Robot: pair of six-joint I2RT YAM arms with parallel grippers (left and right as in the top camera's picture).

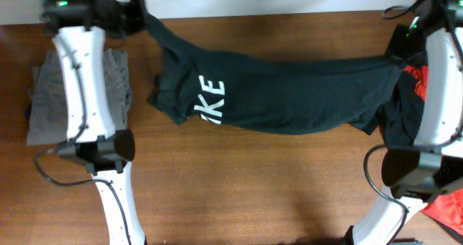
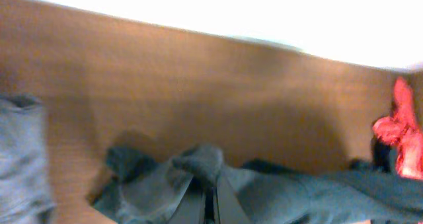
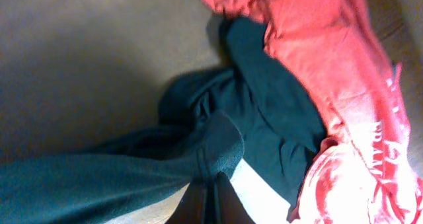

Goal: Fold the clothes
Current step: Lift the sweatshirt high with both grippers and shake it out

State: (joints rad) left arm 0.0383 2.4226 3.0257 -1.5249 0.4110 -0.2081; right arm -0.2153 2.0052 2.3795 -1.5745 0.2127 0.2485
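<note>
My left pincer is clamped on one end of the top, my right pincer on the other; it stretches across the bench.

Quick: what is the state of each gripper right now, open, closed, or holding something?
Left gripper: closed, holding one end of the black NIKE top.
Right gripper: closed, holding the other end of the same top.
</note>
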